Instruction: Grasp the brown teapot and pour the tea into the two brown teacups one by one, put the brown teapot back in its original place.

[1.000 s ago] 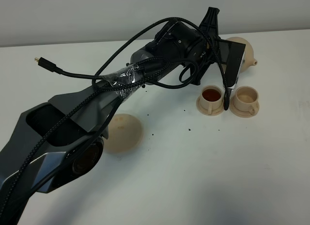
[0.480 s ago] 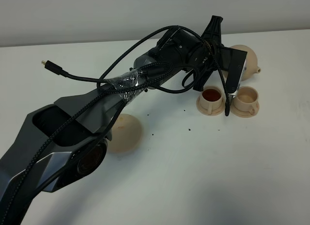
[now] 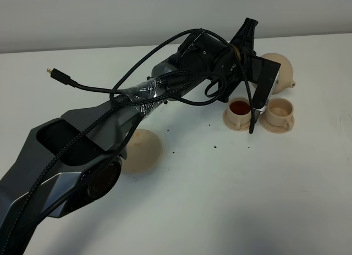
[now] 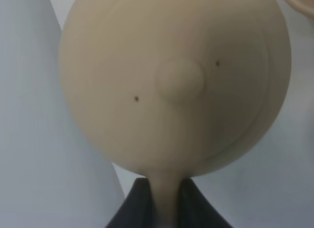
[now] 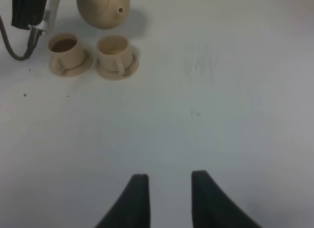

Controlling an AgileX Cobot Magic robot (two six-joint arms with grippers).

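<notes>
One filled teacup (image 3: 240, 107) stands beside the empty teacup (image 3: 279, 109). Our left gripper (image 4: 166, 203) is clamped on the handle of the brown teapot (image 3: 280, 69), just behind the empty teacup; our right gripper (image 5: 169, 198) idles, jaws apart. If we tilt with the spout misaligned, tea could splash outside the empty teacup.

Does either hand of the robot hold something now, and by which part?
The left hand holds the brown teapot by its loop handle, pinched between the two fingers. The right hand is open and holds nothing.
</notes>
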